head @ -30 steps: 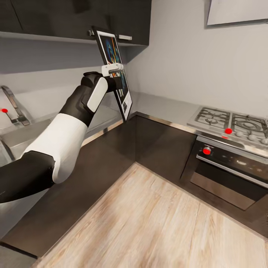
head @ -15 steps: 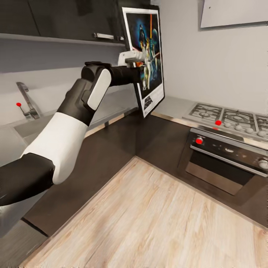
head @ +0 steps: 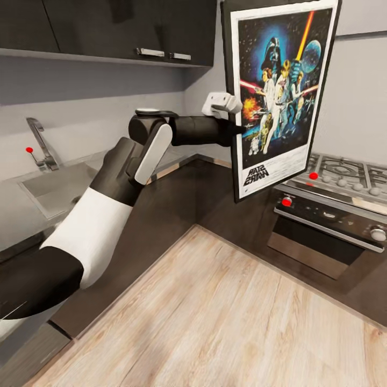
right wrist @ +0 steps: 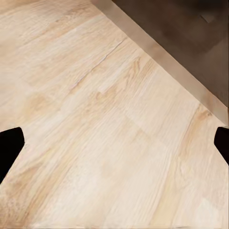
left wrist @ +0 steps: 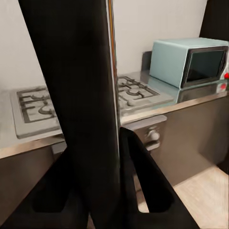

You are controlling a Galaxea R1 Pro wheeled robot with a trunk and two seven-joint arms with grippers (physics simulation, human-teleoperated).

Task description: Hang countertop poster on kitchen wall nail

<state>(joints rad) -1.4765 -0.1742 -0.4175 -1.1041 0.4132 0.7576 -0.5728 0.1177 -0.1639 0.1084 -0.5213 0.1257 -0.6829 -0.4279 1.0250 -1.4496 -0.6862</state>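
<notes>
There are two tools here, though one carries all the load. Going from the left of the head view: a steel sink [head: 51,188] with its tap [head: 40,142] is set into the grey desk [head: 16,212], under dark wall cabinets [head: 107,27]. The left arm reaches out across the corner of the desk, and the left tool [head: 235,128] is closed on the left edge of the poster [head: 279,91], about halfway up its height. In the left wrist view the poster [left wrist: 81,95] runs edge-on between the two dark fingers [left wrist: 138,181], which press on either face, so the grip looks firm. Holding it by a side edge leaves the top of the frame free, which I judge suits hooking it over a nail.

The poster hangs upright in the air, artwork toward the camera, clear of the desk and in front of the pale wall. No nail can be made out in these pictures. Further right sit the gas hob [head: 344,174] and the oven [head: 328,231] below it; the left wrist view also shows a pale blue microwave [left wrist: 188,62] beyond the hob.

The right tool [right wrist: 114,143] points down at the wooden floor [right wrist: 95,119], its fingertips spread wide apart and holding nothing, likely parked out of the way.
</notes>
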